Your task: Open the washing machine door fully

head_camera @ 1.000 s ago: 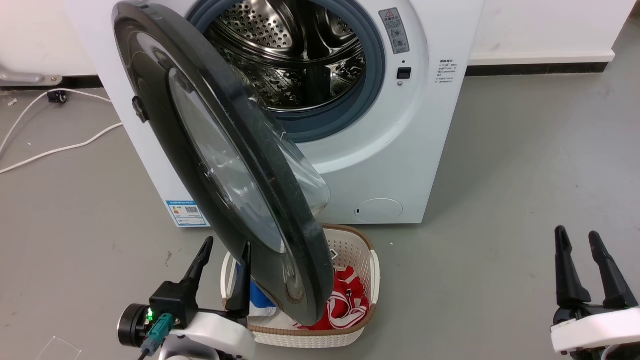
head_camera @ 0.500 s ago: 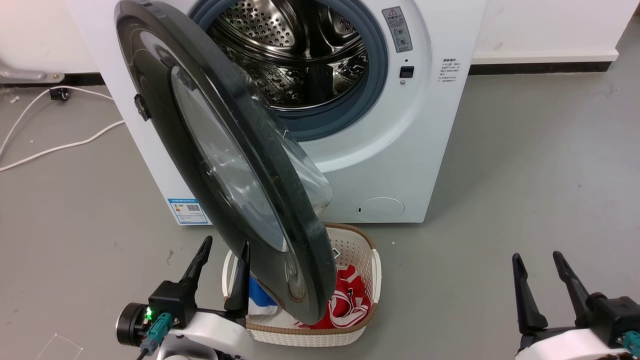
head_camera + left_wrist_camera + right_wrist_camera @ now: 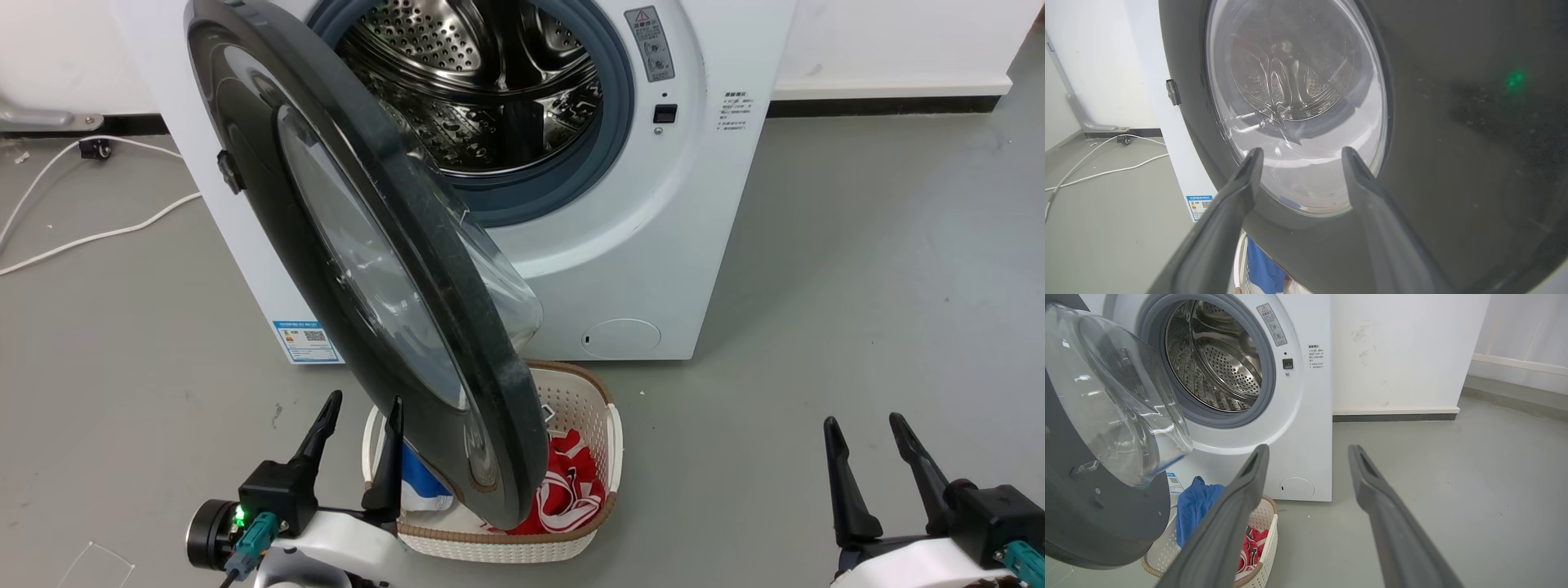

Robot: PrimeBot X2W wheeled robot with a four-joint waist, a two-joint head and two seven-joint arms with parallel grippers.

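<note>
White front-loading washing machine point(image 3: 637, 245) on a plain grey floor point(image 3: 816, 286) against a white wall point(image 3: 898, 41), with a white cable point(image 3: 98, 237) trailing on the left.
The large round black-rimmed glass washing machine door point(image 3: 359, 261) hangs partly swung out, hiding much of the white plastic laundry basket point(image 3: 614, 457) holding red cloth point(image 3: 571, 490). The left gripper point(image 3: 365, 400), spread and empty, sits close at the door's outer face, perhaps touching. The right gripper point(image 3: 864, 419), spread and empty, stands well off right.

L gripper point(image 3: 1298, 153) fingers apart | washing machine door point(image 3: 1433, 163) glass just ahead
</note>
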